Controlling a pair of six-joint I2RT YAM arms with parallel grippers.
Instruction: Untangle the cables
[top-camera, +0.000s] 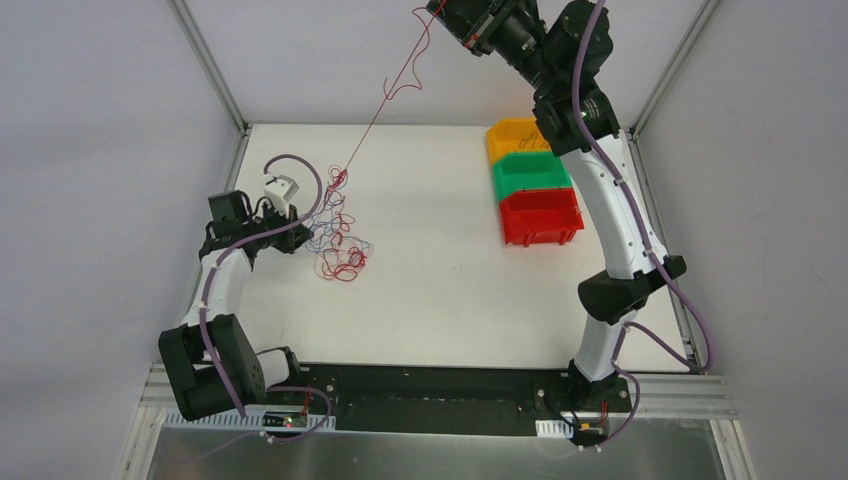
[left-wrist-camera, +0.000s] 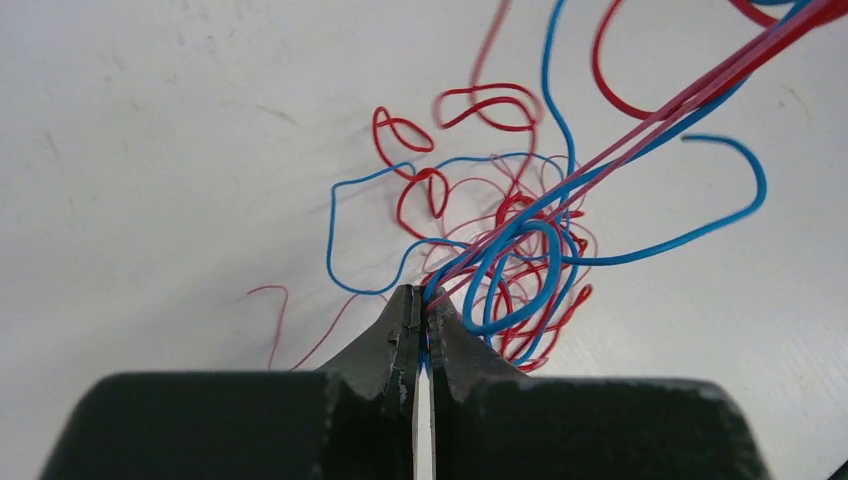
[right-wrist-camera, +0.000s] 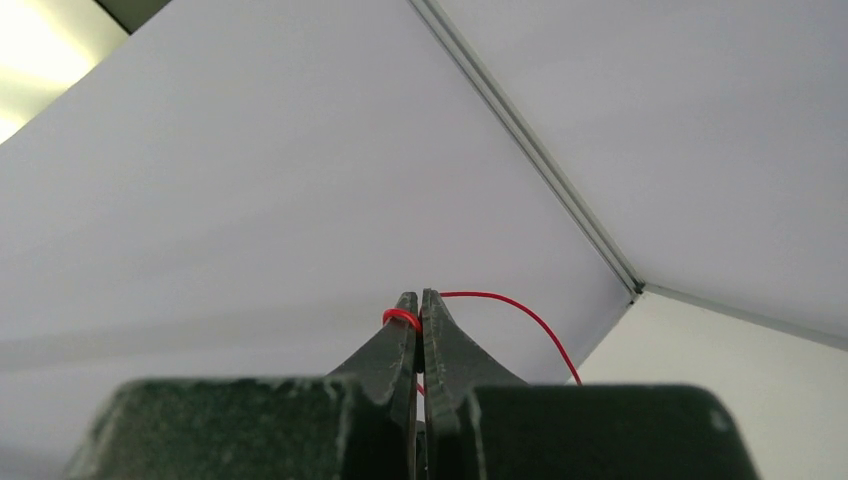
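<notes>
Red cable (right-wrist-camera: 490, 295) is pinched shut in my right tool (right-wrist-camera: 419, 297). My left tool (left-wrist-camera: 417, 298) pinches the cables (left-wrist-camera: 520, 250); I'd pull apart slowly.

The thin, curly wire cables (top-camera: 340, 238), mostly red with a few light blue, lie in a loose, tangled heap on the left part of the white counter (top-camera: 440, 290). The left wrist view shows the knot (left-wrist-camera: 520, 262) densest where blue loops coil through red ones. A few strands run from it into the pinched tips of the left claw (left-wrist-camera: 420, 303). One long red wire (top-camera: 375, 118) rises from the heap's far edge, stretched nearly straight and kinked near its top. Its end is nipped between the closed tips of the right claw (right-wrist-camera: 420, 300).
</notes>
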